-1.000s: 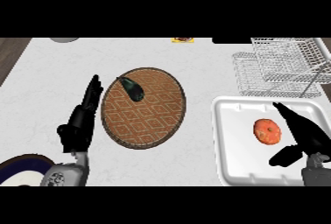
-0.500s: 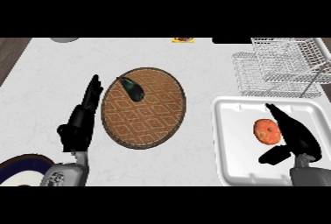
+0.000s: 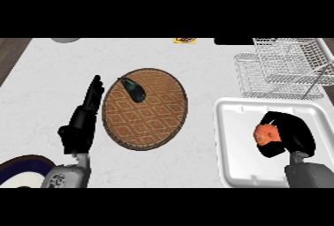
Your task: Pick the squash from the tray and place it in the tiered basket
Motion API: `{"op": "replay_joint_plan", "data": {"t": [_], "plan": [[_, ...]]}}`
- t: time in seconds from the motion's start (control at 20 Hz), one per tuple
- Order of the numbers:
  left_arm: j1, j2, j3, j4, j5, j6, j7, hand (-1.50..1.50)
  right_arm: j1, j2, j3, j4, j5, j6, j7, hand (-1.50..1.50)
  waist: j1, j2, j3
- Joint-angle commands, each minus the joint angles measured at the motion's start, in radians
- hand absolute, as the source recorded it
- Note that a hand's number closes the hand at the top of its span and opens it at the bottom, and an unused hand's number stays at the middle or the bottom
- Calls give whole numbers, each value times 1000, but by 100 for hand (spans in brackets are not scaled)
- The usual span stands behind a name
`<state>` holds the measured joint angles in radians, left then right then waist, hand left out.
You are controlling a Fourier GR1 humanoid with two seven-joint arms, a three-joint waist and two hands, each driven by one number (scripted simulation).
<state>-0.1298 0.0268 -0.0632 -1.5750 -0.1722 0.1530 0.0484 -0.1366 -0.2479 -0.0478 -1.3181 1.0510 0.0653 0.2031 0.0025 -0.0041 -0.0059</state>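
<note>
Sitting in the white tray (image 3: pixel 228 145) at the right side of the counter (image 3: pixel 46 79) is the orange squash (image 3: pixel 267 134). The right robot hand (image 3: pixel 287 134) is over it, with its black fingers curled round the squash, so only part of the orange shows. That part looks a bit taller than wide, running up and down in the view, but which way the squash points cannot be told because the hand hides its ends. The wire tiered basket (image 3: pixel 280 66) stands behind the tray, near the far right corner of the counter, apart from the squash. The left robot hand (image 3: pixel 85 117) rests open at the left, fingers straight and pointing away from the robot, holding nothing. Just beside it lies a round brown woven mat (image 3: pixel 146 119) with a small dark thing (image 3: pixel 134 89) on its far edge. A dark blue plate (image 3: pixel 20 172) peeks in at the lower left corner.
</note>
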Motion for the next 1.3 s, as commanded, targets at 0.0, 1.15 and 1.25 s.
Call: {"op": "replay_joint_plan", "data": {"t": [0.0,1.15,1.25], "plan": [[22,0,-19,-43,-11,-3,16,0,-35,0,94,36,123,45,73,150,7,4,6],[-14,10,25,8,6,-3,-4,0,-344,31,121,-535,260,628,459,150,-10,-1,5],[45,-18,-12,-34,-3,7,0,0,-363,13,64,-638,218,726,473,150,-9,-3,5]]}}
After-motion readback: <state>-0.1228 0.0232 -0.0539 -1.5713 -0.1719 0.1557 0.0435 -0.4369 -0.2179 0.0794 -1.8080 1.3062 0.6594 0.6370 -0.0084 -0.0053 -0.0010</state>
